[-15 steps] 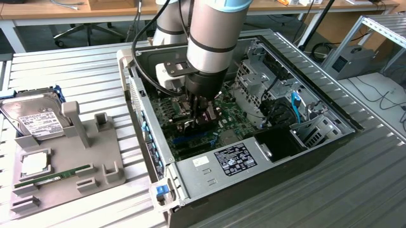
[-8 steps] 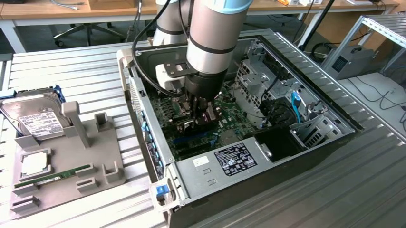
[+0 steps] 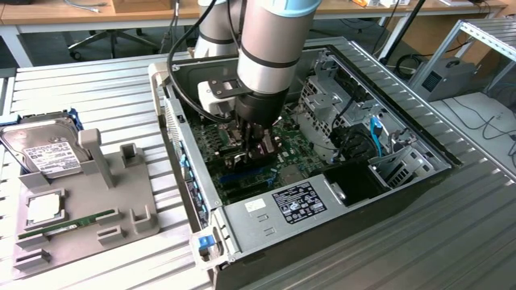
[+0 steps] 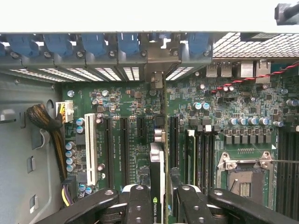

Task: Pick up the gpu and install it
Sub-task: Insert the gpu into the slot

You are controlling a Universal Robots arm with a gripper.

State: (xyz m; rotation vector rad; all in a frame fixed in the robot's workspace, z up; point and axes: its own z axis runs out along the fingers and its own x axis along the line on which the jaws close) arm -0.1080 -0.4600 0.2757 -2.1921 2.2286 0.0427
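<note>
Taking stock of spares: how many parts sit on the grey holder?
3: hard drive at its far end, square silver chip in the middle, memory stick nearest the camera.

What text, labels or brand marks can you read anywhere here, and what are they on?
"NVIDIA QUA", cut off: black edge of the green circuit card gripped by the end effector.
Black sticker in the open black computer case: too small.
White label on the silver hard drive: too small.
White print on the green motherboard: too small.
</note>
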